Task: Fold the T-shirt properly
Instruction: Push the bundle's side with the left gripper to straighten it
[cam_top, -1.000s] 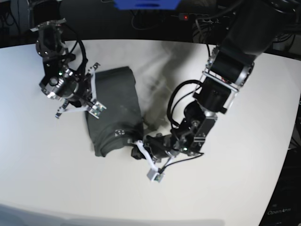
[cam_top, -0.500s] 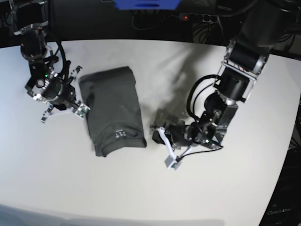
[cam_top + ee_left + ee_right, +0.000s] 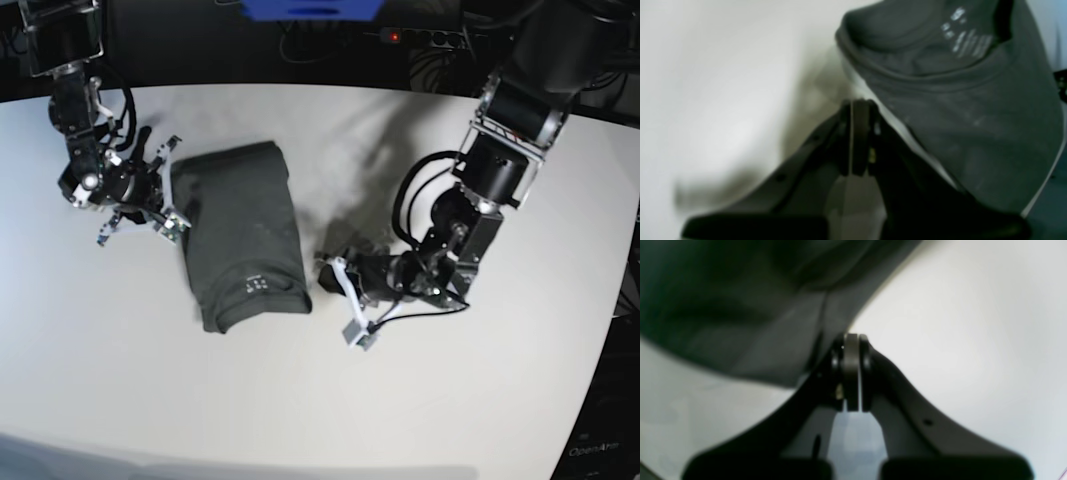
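Lying on the white table point(image 3: 300, 420), the T-shirt point(image 3: 245, 235) is the landmark for everything here: it is a compact dark grey packet, longer than wide, near the middle of the table top. Its folded collar end with the small pale label mark point(image 3: 256, 284) points to the near edge of the table. The layers sit one on another with fairly straight sides, so the folding seems finished or almost finished; only the collar end looks a little rounded and thick.

The left arm point(image 3: 500, 170) reaches down on one side of the T-shirt, and its left gripper point(image 3: 340, 285) is low over the table just beside the collar corner, not touching the cloth. In the left wrist view the jaws are pressed together with nothing between them, and the cloth lies apart beside them. This placing probably means that the corner is released and the gripper is coming back to it.

On the opposite side of the T-shirt, the right gripper point(image 3: 168, 205) hangs just beside the long edge. The right wrist view shows its jaws also closed and empty, the cloth edge behind the tips. Whether the tips touch the edge, the views do not tell.
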`<state>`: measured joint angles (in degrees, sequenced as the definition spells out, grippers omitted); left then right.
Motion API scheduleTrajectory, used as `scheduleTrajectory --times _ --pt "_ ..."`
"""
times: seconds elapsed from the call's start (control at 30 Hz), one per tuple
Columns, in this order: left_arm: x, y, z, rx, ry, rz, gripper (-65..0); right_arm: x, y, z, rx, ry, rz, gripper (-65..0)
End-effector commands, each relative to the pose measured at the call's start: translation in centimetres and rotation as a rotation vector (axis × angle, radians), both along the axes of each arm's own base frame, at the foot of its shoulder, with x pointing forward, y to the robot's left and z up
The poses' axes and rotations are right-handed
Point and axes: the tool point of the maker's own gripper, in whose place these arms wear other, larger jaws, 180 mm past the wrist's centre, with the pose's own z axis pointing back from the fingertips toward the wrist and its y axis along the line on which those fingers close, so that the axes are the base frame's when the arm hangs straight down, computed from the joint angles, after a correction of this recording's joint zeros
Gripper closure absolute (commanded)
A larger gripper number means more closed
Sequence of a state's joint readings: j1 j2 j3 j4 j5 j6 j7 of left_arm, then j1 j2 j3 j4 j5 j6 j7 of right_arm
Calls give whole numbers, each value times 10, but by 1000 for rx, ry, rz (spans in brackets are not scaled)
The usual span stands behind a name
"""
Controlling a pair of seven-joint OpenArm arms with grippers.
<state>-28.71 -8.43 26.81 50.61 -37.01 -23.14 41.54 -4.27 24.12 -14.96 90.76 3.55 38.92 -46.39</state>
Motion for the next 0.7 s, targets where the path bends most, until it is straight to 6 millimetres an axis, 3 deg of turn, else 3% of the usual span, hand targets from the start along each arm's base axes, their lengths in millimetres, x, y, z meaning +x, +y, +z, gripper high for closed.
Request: scheduleTrajectory --times 0.0,0.13,0.27,0.4,0.67 --pt "19 -4 20 -35 -57 15 -17 -2 -3 -1 -10 13 14 -1" --pt "18 -11 10 -56 -34 35 -17 -8 -1 -6 -3 30 9 -1" --pt "28 -11 13 -71 -58 59 -17 -9 10 -7 21 32 7 -1" --pt "33 -26 22 -93 -70 49 -17 -10 20 -10 44 37 3 -1" --pt "28 -56 20 -55 -111 -15 -17 -22 38 -17 86 60 0 -1"
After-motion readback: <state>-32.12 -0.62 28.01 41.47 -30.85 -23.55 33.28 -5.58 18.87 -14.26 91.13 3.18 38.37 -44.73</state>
